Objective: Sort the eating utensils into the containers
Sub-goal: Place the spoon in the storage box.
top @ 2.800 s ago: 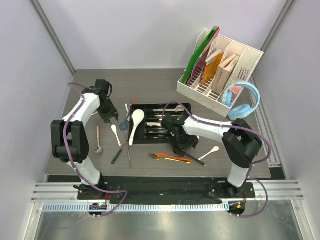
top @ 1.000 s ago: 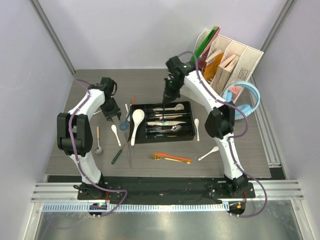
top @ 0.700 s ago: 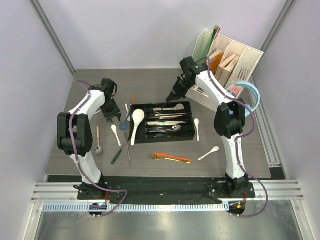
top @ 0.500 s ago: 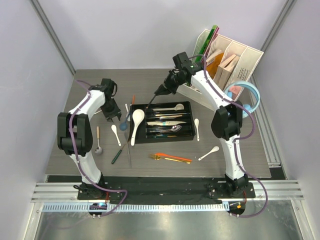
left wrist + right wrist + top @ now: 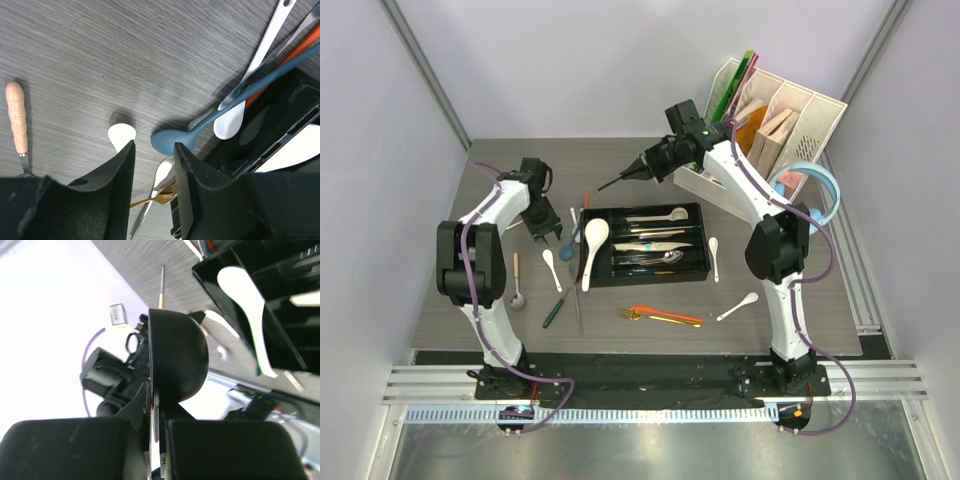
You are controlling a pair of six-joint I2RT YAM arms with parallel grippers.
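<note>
The black tray [image 5: 697, 271] sits mid-table and holds several steel pieces. A big white ceramic spoon [image 5: 592, 248] lies across its left rim. My right gripper [image 5: 647, 166] hangs high behind the tray, shut on a black spoon [image 5: 612, 182] that points left. The right wrist view has that spoon's bowl [image 5: 177, 355] just beyond the closed right gripper [image 5: 159, 422]. My left gripper [image 5: 546, 231] is left of the tray, open and empty. In its wrist view the left gripper [image 5: 154, 150] hovers over a blue spoon [image 5: 172, 141], with the tray's corner [image 5: 280, 120] to the right.
Loose pieces lie around the tray: a small white spoon [image 5: 552, 268], a wooden-handled spoon [image 5: 517, 284], an orange utensil, a gold fork and two white spoons [image 5: 737, 306] [image 5: 713, 258]. A white file organiser [image 5: 770, 140] and light-blue headphones [image 5: 805, 200] stand at the back right.
My right arm has picked up the black spoon from in front of the tray and swung it up and to the back left, tilting it. The left arm has stayed still.
</note>
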